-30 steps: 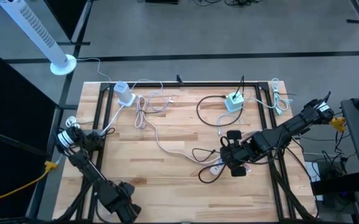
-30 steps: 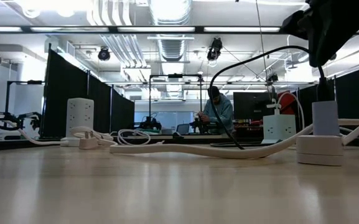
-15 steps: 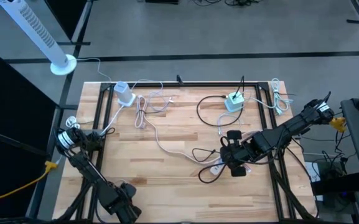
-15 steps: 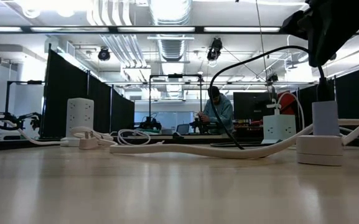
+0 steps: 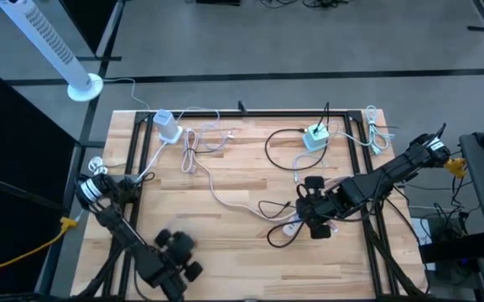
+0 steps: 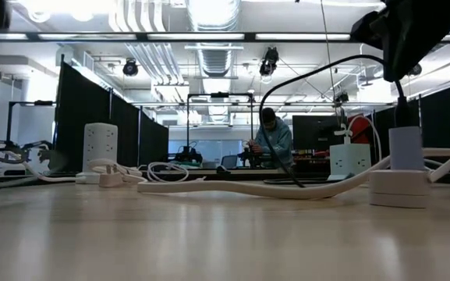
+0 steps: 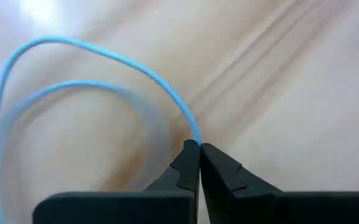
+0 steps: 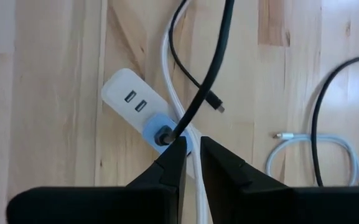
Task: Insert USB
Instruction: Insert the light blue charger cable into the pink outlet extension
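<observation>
Right gripper [image 5: 312, 228] over white power strip [image 8: 131, 99], fingers nearly closed beside black cable [image 8: 199, 93], grasp unclear, left gripper [image 7: 198, 148] closed on light-blue cable.

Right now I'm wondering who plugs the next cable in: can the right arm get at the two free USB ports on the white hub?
Probably yes. The right gripper hangs just above the white hub, and its USB ports lie uncovered; a black and a white cable cross nearby.

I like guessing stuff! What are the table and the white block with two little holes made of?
Table: looks like wood, pale planks with grain lines, slightly shiny. White block: probably smooth plastic, rounded, evenly white. Right gripper hangs over it.
</observation>
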Controlling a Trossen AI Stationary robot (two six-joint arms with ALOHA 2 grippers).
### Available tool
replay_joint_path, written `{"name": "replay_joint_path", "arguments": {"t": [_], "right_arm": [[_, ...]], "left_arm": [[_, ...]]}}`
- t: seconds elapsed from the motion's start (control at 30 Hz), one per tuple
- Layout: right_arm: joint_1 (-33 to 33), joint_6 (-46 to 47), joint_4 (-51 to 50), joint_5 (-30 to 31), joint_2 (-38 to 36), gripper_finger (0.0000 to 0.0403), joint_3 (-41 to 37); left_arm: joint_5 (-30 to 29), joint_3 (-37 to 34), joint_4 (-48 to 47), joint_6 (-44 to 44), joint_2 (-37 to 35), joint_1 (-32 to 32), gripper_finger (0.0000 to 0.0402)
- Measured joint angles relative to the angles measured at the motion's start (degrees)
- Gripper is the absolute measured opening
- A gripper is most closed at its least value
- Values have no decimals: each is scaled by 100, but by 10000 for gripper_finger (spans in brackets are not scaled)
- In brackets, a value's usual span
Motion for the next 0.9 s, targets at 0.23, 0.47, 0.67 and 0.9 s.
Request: {"name": "replay_joint_path", "arguments": {"t": [0.23, 0.47, 0.67, 0.9], "right_arm": [[-2, -715, 812, 1, 0, 40, -1], [-2, -1017, 1088, 2, 22, 48, -1], [-2, -1631, 1654, 4, 14, 55, 2], [-2, -1656, 1330, 2, -83, 48, 348]], "left_arm": [[-2490, 183, 102, 1190, -383, 31, 3], [-3176, 238, 278, 1635, -952, 31, 2], [-4280, 248, 290, 2144, -1463, 87, 1], [-4189, 246, 309, 2723, -1965, 465, 0]]}}
